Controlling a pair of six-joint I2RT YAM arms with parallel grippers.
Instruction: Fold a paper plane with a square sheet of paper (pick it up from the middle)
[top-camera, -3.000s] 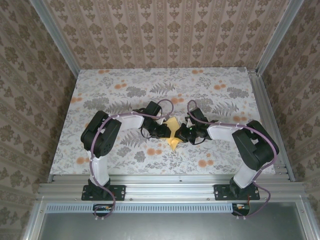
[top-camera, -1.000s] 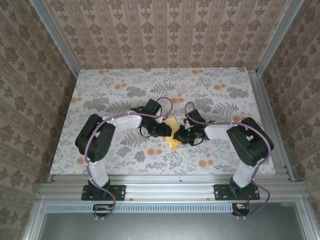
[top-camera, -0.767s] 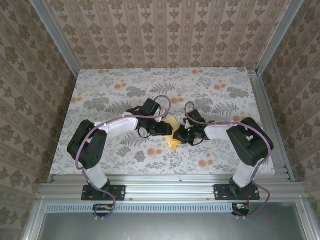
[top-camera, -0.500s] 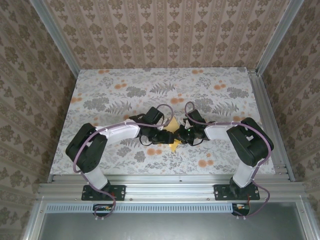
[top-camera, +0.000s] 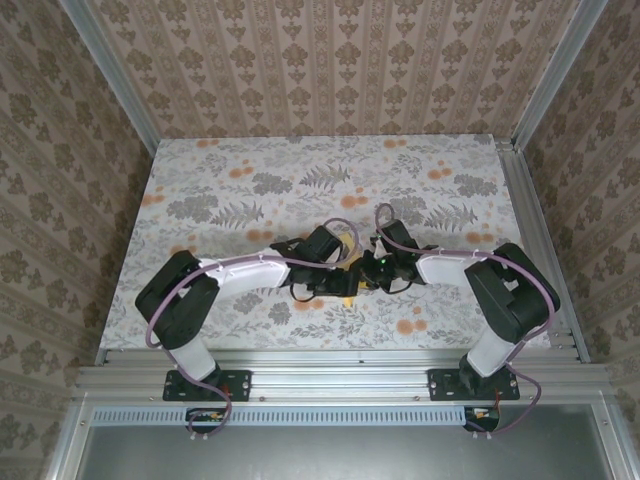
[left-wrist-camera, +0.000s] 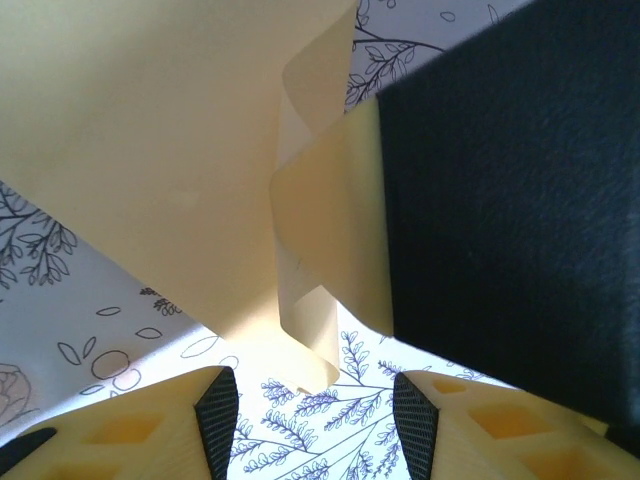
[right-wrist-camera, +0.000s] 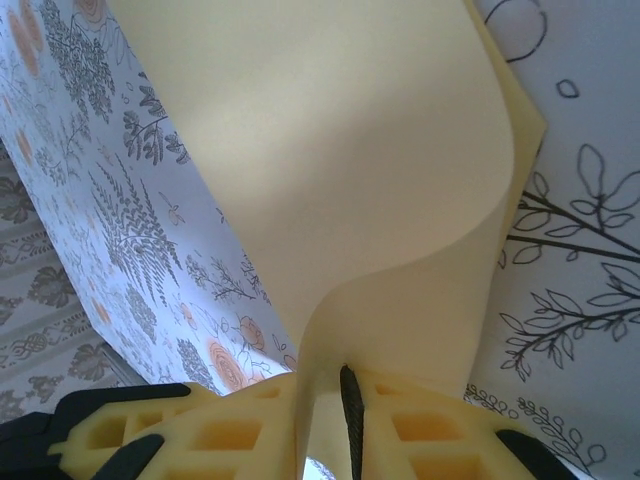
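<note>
Thin pale-yellow square sheet of paper (right-wrist-camera: 340, 150): frame centre in the top view, raised and curled above the flower-printed cloth (top-camera: 250, 180). At frame bottom, between right gripper's part-open fingers; left gripper (left-wrist-camera: 315, 415) spread beneath a loose curl. Risk: closing on that curl would likely crease it crooked.

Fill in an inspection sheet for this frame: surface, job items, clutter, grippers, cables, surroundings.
Surface: flower-print cloth, lying flat.
Job's things: pale-yellow paper sheet, partly folded, curved above the cloth.
Clutter: nothing seen.
Grippers: right gripper part open around the paper sheet; left gripper open, a curled fold of the sheet just ahead of it.
Cables: purple cables looping beside the grippers.
Surroundings: patterned walls, aluminium frame.
</note>
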